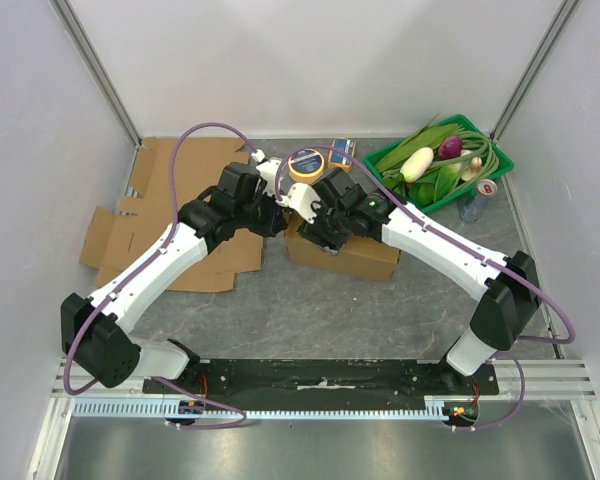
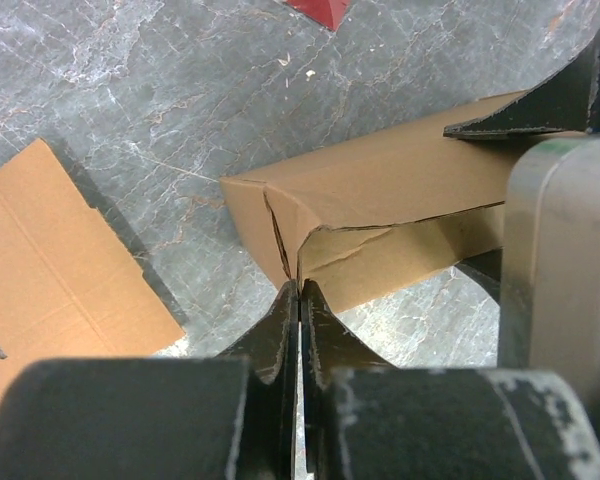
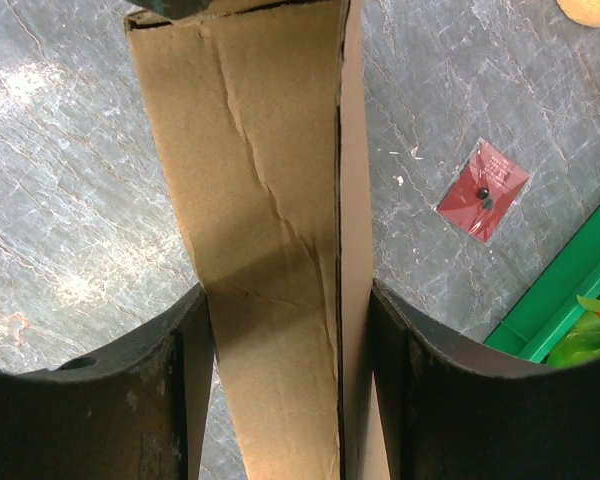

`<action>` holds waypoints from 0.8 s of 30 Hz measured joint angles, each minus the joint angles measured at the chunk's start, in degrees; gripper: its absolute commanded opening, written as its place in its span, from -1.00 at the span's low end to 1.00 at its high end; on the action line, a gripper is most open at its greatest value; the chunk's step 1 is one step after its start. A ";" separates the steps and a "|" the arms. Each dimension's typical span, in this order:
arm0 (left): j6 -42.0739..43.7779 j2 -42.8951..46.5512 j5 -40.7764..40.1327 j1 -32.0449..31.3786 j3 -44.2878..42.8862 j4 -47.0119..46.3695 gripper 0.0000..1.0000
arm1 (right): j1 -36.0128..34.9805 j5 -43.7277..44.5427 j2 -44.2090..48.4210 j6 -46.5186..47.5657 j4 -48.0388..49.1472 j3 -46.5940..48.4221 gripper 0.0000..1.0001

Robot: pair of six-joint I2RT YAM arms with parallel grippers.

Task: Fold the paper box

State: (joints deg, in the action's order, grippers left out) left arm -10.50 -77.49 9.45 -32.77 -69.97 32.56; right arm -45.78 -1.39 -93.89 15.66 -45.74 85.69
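– At far left on the table (image 1: 310,320): flat cardboard sheets (image 1: 170,215), spread out and unfolded, well apart from the work. Spare stock, probably?

– Looks so; touched by neither arm. Next, to their right, the left gripper (image 2: 299,292): pressed together, tips at the left end of the paper box (image 1: 358,258), with a creased flap edge running straight into the seam between the fingers (image 2: 270,345).

– Pinched on that flap, then?

– Seems so, though too thin to make out any card between the pads. Likely held there to steer the end flap inward. Crumpled and split at that corner, so calls for a gentle push, not a shove.

– And the box itself?

– Held up above mid-table, long side running left to right, just right of the sheets. Half formed by the look: sides up, left end not yet closed.

– Right gripper (image 3: 285,295)?

– Spread wide yet clamped across the box's width, one finger against each side. Serves as an anchor, presumably, to stop any sliding or splaying during the tuck at the other end.

– Further right?

– Small red packet (image 3: 483,190) on the stone, near the box but not touching. Beyond the box, a roll of tape (image 1: 307,166). At far right, a green tray (image 3: 550,305) of vegetables with a can (image 1: 477,200) just beside it. Out of the way, no part in the fold.
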 measured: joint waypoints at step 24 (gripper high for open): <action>-0.81 0.33 -0.61 -0.35 2.64 -4.81 -0.96 | 0.59 0.48 0.33 -3.21 2.12 -0.92 0.63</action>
State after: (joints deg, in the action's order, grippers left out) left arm -11.31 -77.17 8.84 -33.12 -67.33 27.75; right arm -45.19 -0.91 -93.56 12.45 -43.62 84.77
